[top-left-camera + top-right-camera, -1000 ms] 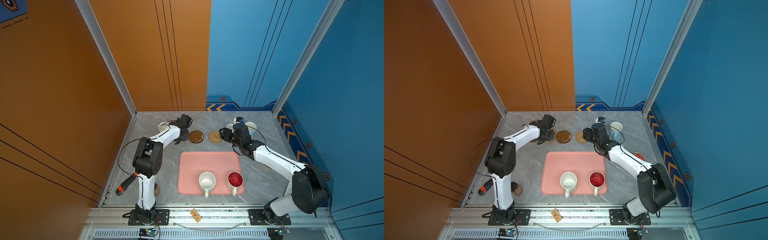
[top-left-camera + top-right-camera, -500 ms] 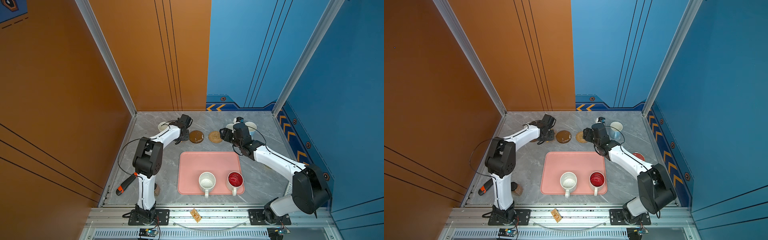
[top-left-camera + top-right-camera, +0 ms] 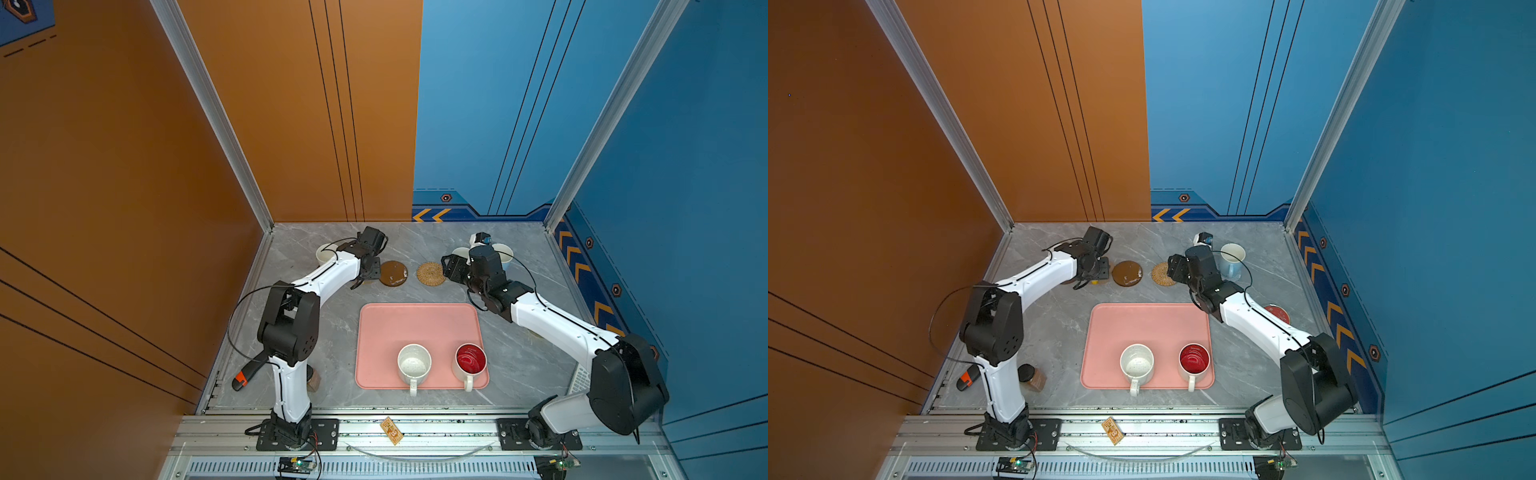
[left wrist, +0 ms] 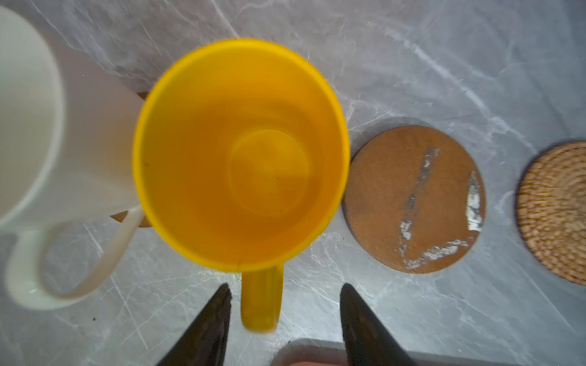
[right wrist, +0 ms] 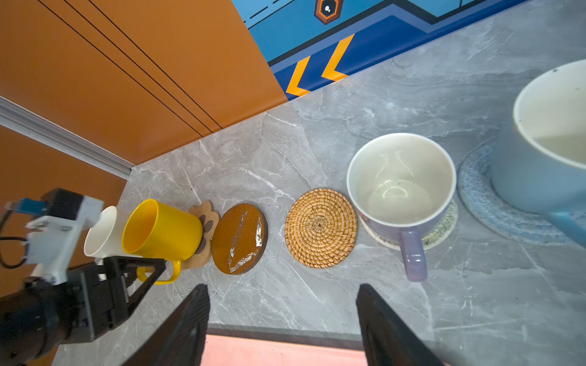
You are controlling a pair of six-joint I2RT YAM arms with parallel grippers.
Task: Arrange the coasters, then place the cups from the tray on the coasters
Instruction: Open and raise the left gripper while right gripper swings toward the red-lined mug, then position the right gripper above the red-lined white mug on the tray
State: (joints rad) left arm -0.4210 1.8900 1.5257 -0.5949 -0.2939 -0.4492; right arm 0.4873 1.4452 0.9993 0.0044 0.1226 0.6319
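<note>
The yellow cup (image 4: 241,155) stands on the tan paw coaster (image 5: 207,221). Its handle lies between the fingers of my open left gripper (image 4: 285,288), with a gap on each side. Beside it stands a white cup (image 4: 28,126). A brown disc coaster (image 5: 239,237) and a rattan coaster (image 5: 320,226) lie bare. The lavender cup (image 5: 401,183) is on the cream coaster (image 5: 444,228), and the light blue cup (image 5: 551,152) on the blue-grey coaster (image 5: 485,196). My right gripper (image 5: 282,286) hangs open and holds nothing, near the rattan coaster. A speckled cup (image 3: 414,363) and a red-inside cup (image 3: 471,359) stand on the pink tray (image 3: 415,328).
A red disc (image 3: 1277,313) lies under the right arm. A dark-lidded brown jar (image 3: 1030,376) and an orange-and-black tool (image 3: 967,378) sit by the left arm's base. Walls close the back and both sides.
My left gripper has opened off the yellow cup's handle. The right arm has stayed in place.
</note>
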